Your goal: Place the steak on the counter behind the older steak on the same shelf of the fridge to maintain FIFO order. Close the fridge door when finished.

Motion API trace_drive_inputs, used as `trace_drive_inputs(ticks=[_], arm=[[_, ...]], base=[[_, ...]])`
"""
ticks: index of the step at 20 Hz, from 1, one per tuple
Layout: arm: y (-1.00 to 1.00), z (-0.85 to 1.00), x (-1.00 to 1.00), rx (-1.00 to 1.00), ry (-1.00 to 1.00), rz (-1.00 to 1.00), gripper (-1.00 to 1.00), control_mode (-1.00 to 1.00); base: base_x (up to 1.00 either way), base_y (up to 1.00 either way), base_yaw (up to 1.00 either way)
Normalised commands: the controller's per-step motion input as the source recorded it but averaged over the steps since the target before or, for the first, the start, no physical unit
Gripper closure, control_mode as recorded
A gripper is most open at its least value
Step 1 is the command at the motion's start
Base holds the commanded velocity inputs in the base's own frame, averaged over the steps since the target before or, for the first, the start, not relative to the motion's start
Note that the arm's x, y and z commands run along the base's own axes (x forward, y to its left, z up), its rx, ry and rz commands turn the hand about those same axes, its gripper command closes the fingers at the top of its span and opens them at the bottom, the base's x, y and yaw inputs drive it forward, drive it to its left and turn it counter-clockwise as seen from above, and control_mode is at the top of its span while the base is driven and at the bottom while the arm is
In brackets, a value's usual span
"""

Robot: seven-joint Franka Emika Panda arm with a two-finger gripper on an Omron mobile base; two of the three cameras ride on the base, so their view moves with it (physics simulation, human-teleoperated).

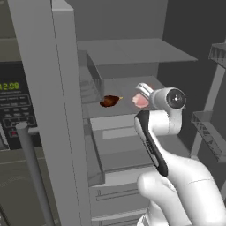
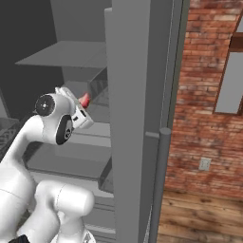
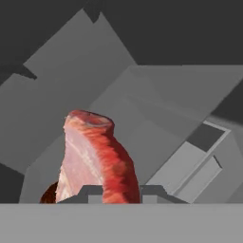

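Note:
The pale pink steak (image 1: 140, 101) hangs just above the light grey shelf (image 1: 126, 87) inside the open fridge (image 1: 132, 53), with my gripper (image 1: 143, 93) shut on it. The dark reddish-brown older steak (image 1: 109, 101) lies on the same shelf, to the left of the held steak and apart from it. In the hand view the steak (image 3: 92, 154) stands up between my fingertips (image 3: 153, 191), and a sliver of the older steak (image 3: 47, 194) shows at its lower left. From the right base view, the steak's red tip (image 2: 85, 99) pokes out past my gripper (image 2: 79, 108).
The open left fridge door (image 1: 48, 110) with its bar handle (image 1: 33, 172) stands close on the left. Wire door racks (image 1: 207, 128) hang on the right. Another shelf (image 1: 132, 50) sits above the steaks and drawers (image 1: 119, 145) below. A brick wall (image 2: 209, 95) lies beyond the door (image 2: 137, 118).

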Motion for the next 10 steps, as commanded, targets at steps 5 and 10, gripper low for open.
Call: trace_drive_inputs(ticks=[5, 10], arm=[[-0.11, -0.17, 0.36, 0.01, 0.11, 0.0, 1.0, -1.0], [0.02, -0.25, 0.64, 0.0, 0.05, 0.0, 1.0, -1.0]], base=[[0.0, 0.0, 0.0], [0.0, 0.0, 0.0]])
